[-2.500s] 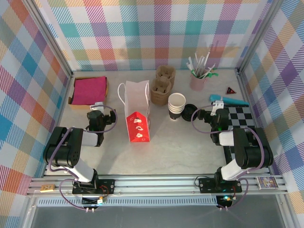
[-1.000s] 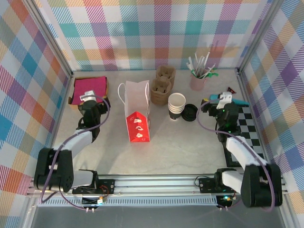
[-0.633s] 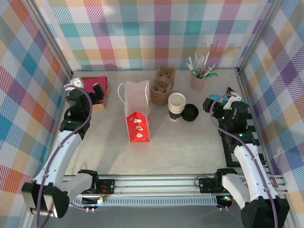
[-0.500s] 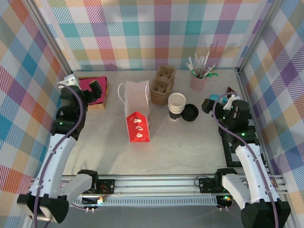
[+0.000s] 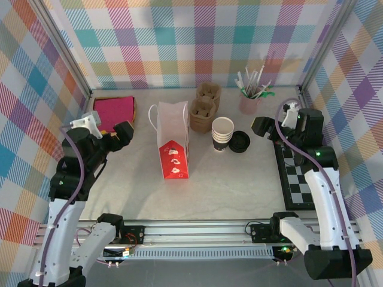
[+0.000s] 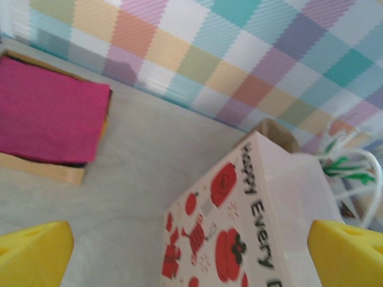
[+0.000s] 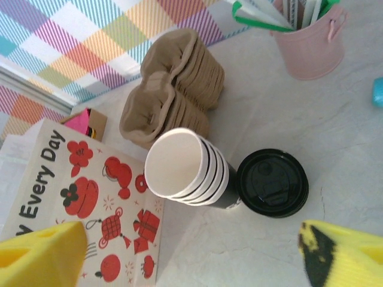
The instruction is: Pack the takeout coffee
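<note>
The takeout coffee is out of view. A stack of white paper cups (image 5: 222,133) with a dark lower band stands open-topped mid-table, also in the right wrist view (image 7: 185,164). Loose black lids (image 5: 239,142) lie right beside it (image 7: 272,182). A white paper bag (image 5: 173,140) with red prints stands upright left of the cups (image 6: 257,227). My left gripper (image 5: 122,133) hangs open left of the bag (image 6: 191,251), holding nothing. My right gripper (image 5: 258,127) is open to the right of the lids (image 7: 191,257), above the table, with nothing between its fingers.
Brown pulp cup carriers (image 5: 203,107) are stacked behind the cups. A pink bucket of straws (image 5: 249,101) stands at the back right. A box of magenta napkins (image 5: 112,112) sits at the back left. A checkered mat (image 5: 302,173) lies along the right edge.
Both arms have unfolded and risen. The left gripper swung from the napkin box to point at the bag. The right gripper lifted and moved back, facing the cups and lids.
</note>
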Controlling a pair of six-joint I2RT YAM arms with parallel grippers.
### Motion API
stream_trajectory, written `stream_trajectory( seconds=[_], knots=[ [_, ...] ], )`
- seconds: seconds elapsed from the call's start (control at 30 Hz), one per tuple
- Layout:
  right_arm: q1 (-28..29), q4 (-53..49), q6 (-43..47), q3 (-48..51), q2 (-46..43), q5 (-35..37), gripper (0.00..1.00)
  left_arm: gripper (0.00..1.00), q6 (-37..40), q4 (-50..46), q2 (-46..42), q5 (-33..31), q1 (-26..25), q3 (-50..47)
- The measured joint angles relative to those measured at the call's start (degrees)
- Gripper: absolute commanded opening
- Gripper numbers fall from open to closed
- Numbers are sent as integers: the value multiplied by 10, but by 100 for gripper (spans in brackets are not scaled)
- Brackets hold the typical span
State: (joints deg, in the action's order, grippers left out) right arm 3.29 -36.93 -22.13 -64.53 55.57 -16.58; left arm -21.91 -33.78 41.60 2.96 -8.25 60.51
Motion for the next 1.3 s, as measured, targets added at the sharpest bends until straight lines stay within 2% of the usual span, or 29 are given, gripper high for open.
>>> stream_trajectory(
  seconds=[0.1, 0.23, 0.47, 0.7, 0.93, 1.3],
  knots=[
    [6, -25, 12, -20, 26, -12, 71, 96, -4, -22, -14, 23, 0, -6],
    [23, -52, 19, -41, 63, -16, 68, 93, -6, -46, -38, 43, 0, -20],
    [93, -100, 25, -119, 159, 40, 55, 90, -12, -80, -88, 66, -2, -47],
    [142, -137, 20, -192, 249, 116, 52, 88, -13, -112, -116, 66, -2, -79],
    [167, -158, 16, -243, 318, 177, 51, 87, -13, -132, -133, 66, -2, -91],
    [178, -170, 16, -269, 392, 196, 47, 85, -13, -144, -139, 62, -3, -102]
  ],
)
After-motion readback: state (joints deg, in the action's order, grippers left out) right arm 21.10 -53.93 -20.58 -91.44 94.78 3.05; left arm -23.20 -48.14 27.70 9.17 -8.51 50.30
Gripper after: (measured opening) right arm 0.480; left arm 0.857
